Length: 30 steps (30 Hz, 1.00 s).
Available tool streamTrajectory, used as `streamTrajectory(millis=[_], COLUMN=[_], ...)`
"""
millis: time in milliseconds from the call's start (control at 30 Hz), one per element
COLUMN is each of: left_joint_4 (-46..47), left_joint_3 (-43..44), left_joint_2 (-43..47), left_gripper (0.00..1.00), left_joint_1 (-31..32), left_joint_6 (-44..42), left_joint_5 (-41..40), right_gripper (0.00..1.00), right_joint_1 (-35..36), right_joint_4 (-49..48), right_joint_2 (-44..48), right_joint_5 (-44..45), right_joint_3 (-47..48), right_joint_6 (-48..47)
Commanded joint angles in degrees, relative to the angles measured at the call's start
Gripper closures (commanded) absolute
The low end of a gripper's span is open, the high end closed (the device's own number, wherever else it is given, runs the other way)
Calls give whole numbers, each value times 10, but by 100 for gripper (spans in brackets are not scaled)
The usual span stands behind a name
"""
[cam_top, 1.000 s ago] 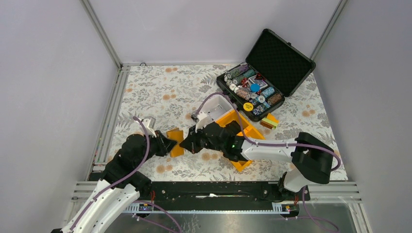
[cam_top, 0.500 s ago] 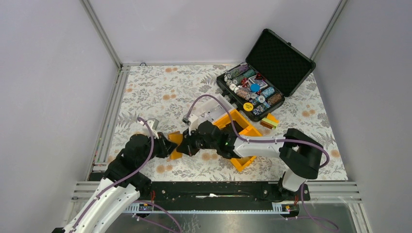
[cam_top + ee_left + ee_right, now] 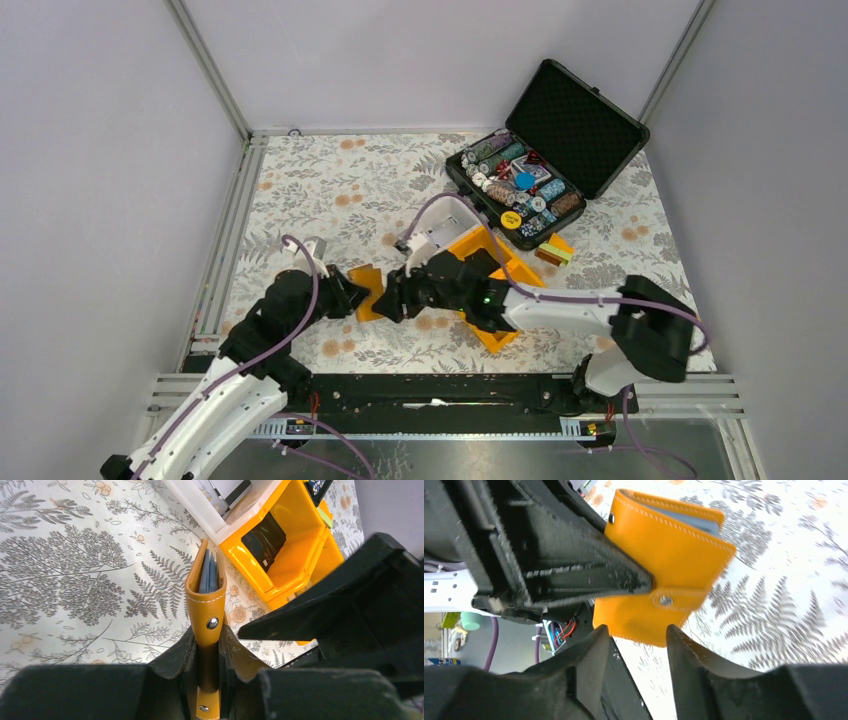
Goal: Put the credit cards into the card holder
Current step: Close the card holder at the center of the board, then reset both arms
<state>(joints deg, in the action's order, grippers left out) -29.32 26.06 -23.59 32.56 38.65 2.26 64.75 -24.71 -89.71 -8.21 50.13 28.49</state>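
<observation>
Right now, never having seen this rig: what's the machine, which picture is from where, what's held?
Two robot arms, bolted at the table's near edge. The wide picture looks down from above and behind them; the other two come from a camera on each wrist. The left gripper is shut on the orange card holder, with blue-grey cards showing inside. The right gripper is open, close beside the holder. On the flowered table: an orange bin and an open black case of poker chips.

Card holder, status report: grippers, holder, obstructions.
Left gripper shut on card holder, held on edge. Credit cards showing inside its fold. Right gripper open beside it, gripping nothing. Orange bin close by, not touching.
</observation>
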Motion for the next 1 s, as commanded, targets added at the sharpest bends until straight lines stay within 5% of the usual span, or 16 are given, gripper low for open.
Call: streamTrajectory(millis=[0,133,267,333,400,500,567,800,967], left_joint_4=[114,184,262,289,320,351,365,249,70], left_joint_3=[-9,-43,-58,-57,-55,-55,-58,-4,128], left_joint_2=[-51,-81,-139,-182,-225,-272,-286,-228,-177], left_gripper=[100,99,85,77,60,14,2,1,1], left_joint_1=[2,2,-2,-4,-10,-33,-56,-146,-199], left_joint_6=[73,67,38,22,12,12,16,32,-8], left_joint_5=[-12,-39,-54,-60,-68,-88,-90,-111,-90], right_gripper=[41,26,16,3,0,0,0,0,0], right_joint_1=[-10,-41,-119,-149,-176,-221,-252,-331,-337], right_joint_4=[34,73,105,130,158,202,228,311,345], right_joint_2=[92,167,220,240,252,260,258,255,301], right_joint_5=[85,125,116,132,146,150,142,192,343], right_joint_3=[-58,-104,-136,-139,-137,-127,-118,-86,-81], right_joint_6=[-11,-26,-27,-26,-34,-38,-42,-53,-61])
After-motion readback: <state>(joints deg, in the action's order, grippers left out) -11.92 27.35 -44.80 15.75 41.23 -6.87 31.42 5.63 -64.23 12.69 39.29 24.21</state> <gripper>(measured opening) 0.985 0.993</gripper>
